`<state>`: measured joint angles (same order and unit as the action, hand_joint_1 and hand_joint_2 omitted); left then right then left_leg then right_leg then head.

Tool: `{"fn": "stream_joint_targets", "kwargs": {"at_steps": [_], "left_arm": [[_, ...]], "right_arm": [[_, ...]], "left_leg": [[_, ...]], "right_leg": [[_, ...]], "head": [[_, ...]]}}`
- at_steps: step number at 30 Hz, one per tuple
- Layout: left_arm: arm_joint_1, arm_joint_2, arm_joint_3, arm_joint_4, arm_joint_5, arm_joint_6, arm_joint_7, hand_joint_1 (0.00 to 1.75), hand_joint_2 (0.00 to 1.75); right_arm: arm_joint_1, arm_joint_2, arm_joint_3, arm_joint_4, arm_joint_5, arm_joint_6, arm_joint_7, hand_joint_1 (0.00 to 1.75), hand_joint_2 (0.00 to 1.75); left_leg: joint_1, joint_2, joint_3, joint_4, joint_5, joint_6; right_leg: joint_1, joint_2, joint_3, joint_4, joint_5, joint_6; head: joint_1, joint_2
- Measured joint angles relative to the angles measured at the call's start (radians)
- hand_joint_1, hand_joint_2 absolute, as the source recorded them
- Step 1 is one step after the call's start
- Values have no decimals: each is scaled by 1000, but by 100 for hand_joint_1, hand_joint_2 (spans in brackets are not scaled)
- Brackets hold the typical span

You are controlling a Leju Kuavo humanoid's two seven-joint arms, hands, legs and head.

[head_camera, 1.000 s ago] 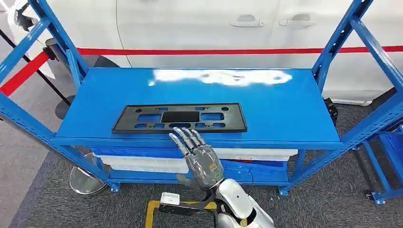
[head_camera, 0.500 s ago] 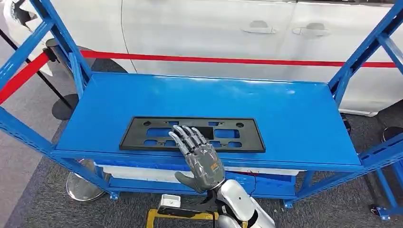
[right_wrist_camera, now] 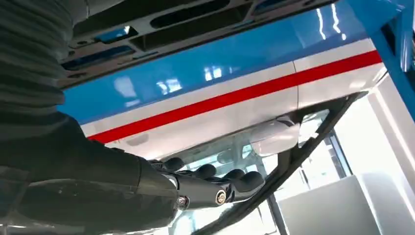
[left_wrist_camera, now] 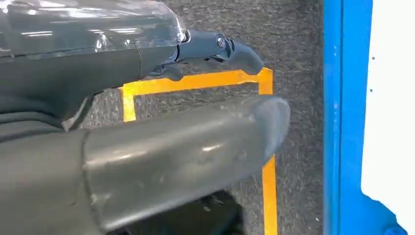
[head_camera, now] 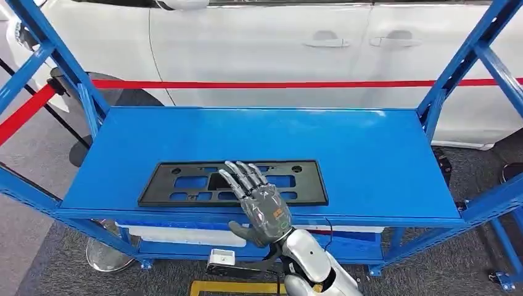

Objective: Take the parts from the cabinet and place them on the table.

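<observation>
A flat black plastic part with several cut-outs lies near the front edge of the blue cabinet shelf. My right hand reaches over that front edge, fingers stretched out and apart above the part's middle, holding nothing. I cannot tell whether the fingertips touch it. In the right wrist view the part shows past the dark fingers. My left hand hangs low over the carpet beside the cabinet and holds nothing.
Blue slanted uprights frame the shelf on both sides. A white car and a red barrier tape stand behind. White panels lie on the lower shelf. Yellow floor tape marks the carpet.
The camera has moved, shifting the whole scene. My right hand has barely moved.
</observation>
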<state>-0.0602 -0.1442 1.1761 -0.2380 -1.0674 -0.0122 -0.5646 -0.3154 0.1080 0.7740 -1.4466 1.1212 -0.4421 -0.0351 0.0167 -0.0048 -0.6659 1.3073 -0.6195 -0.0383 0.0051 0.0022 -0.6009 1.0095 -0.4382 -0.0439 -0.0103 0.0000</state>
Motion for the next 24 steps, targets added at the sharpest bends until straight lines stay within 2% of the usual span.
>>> {"fn": "stream_joint_targets", "kwargs": {"at_steps": [1, 2, 3, 4, 5, 6, 7, 8, 9, 10, 11, 12, 13, 14, 15, 16, 18, 19, 20, 23, 24], "left_arm": [[1, 1, 0, 0, 0, 0, 0, 0, 0], [0, 2, 0, 0, 0, 0, 0, 0, 0], [-1, 3, 0, 0, -1, 0, 0, 0, 0], [-1, 3, 0, 0, -2, 0, 0, 0, 0], [-3, 3, 0, 0, -2, 0, 0, 0, 0], [-5, 3, 0, 0, -4, 0, 0, 0, 0], [-2, 3, -1, 0, -4, 0, 0, 0, 0], [-1, 3, -1, 0, -5, 0, 1, 0, 0], [-2, 3, -1, 0, -7, 0, 2, 0, 0], [-6, 0, -2, 0, -9, 0, 2, 0, 0], [-9, 0, -3, 0, -9, 0, 2, 0, 0], [-11, 0, -3, 0, -8, 0, 2, 0, 0], [-12, 0, -3, 0, -8, 0, 2, 0, 0], [-12, 0, -3, 0, -8, 0, 3, 0, 0], [-12, 0, -3, 0, -9, 0, 5, 0, 0], [-12, 0, -3, 0, -9, 0, 5, 0, 0], [-13, 0, -3, 0, -13, 0, 6, 0, 0], [-14, 0, -4, 0, -16, 1, 8, 0, 0], [-15, 0, -5, 0, -20, 0, 8, 0, 0], [-18, 0, -5, 0, -21, 0, 11, 0, 0], [-19, 0, -5, 0, -21, 0, 11, 0, 0]], "right_arm": [[0, 0, 0, 2, 0, 1, 0, 0, 175], [-1, 0, 0, 3, -1, 3, 0, 0, 175], [-3, 0, 0, 5, -2, 8, 0, 0, 175], [-6, 0, 0, 7, -2, 14, 0, 0, 175], [-9, 0, 0, 10, -2, 19, 2, 0, 175], [-15, 0, 0, 17, -3, 28, 6, 0, 175], [-18, 0, 0, 25, -2, 35, 10, 0, 175], [-24, 1, 0, 37, -2, 41, 15, 0, 175], [-32, 1, 0, 50, 0, 46, 22, 0, 175], [-39, 2, 0, 66, 1, 49, 27, 0, 175], [-46, 2, 0, 79, 1, 50, 28, 0, 175], [-52, 3, 0, 98, 1, 53, 32, 0, 175], [-53, 3, 0, 111, 1, 55, 34, 0, 175], [-52, 3, 0, 124, 3, 54, 36, 0, 175], [-52, 3, 0, 138, 4, 54, 37, 0, 175], [-53, 3, 0, 152, 7, 53, 40, 0, 175], [-60, 9, 0, 184, 14, 51, 45, 0, 175], [-66, 13, 0, 203, 16, 48, 47, 0, 175], [-73, 19, 0, 223, 17, 46, 51, 0, 175], [-85, 35, 0, 266, 17, 42, 59, 0, 175], [-87, 39, 0, 278, 17, 42, 61, 0, 175]], "left_leg": [[1, 0, 13, -38, 31, -1], [2, 0, 42, -107, 76, -1], [3, 1, 82, -199, 130, 1], [4, 1, 106, -268, 153, 4], [-2, 2, 103, -279, 116, 7], [-6, 4, 101, -277, 112, 22], [-6, 2, 103, -278, 139, 33], [-7, 1, 104, -278, 141, 37], [0, 1, 105, -287, 150, 48], [2, 4, 108, -293, 156, 55], [3, 5, 107, -295, 158, 60], [2, 4, 105, -295, 159, 63], [2, 4, 105, -294, 159, 63], [2, 4, 104, -294, 158, 64], [2, 4, 104, -294, 158, 64], [2, 3, 105, -294, 157, 63], [2, 1, 109, -293, 153, 60], [2, 0, 111, -292, 150, 56], [-4, -1, 109, -289, 147, 51], [-3, 0, 107, -294, 148, 33], [-4, 0, 111, -297, 148, 25]], "right_leg": [[-1, 1, 1, 2, -1, 2], [-2, 1, 2, 5, -3, 4], [-4, 1, 3, 9, -6, 8], [-4, 1, 2, 13, -9, 13], [-2, 1, 0, 18, -8, 17], [1, 1, -8, 19, -8, 23], [1, 0, -7, 19, -9, 29], [1, -1, -5, 16, -7, 35], [5, 0, -5, 17, -6, 41], [0, 1, -10, 31, -21, 46], [-1, 0, -30, 72, -54, 51], [-4, 0, -62, 141, -93, 55], [-7, 0, -101, 223, -129, 59], [-9, 0, -133, 288, -151, 62], [-11, 0, -150, 320, -150, 64], [-13, -1, -143, 302, -126, 65], [-17, -1, -71, 155, -37, 60], [-16, -1, -27, 68, 2, 53], [-9, 0, -5, 27, -7, 47], [-5, 2, -8, 16, -12, 41], [-7, 3, -5, 8, -9, 33]], "head": [[0, 0], [-1, 0], [-1, 0], [-1, 0], [0, 0], [-2, 0], [0, 0], [-2, 0], [-1, 0], [-2, 0], [2, 0], [8, 0], [8, 0], [8, 0], [8, 0], [9, 0], [9, 0], [9, 0], [8, 0], [8, 0], [7, 0]]}}
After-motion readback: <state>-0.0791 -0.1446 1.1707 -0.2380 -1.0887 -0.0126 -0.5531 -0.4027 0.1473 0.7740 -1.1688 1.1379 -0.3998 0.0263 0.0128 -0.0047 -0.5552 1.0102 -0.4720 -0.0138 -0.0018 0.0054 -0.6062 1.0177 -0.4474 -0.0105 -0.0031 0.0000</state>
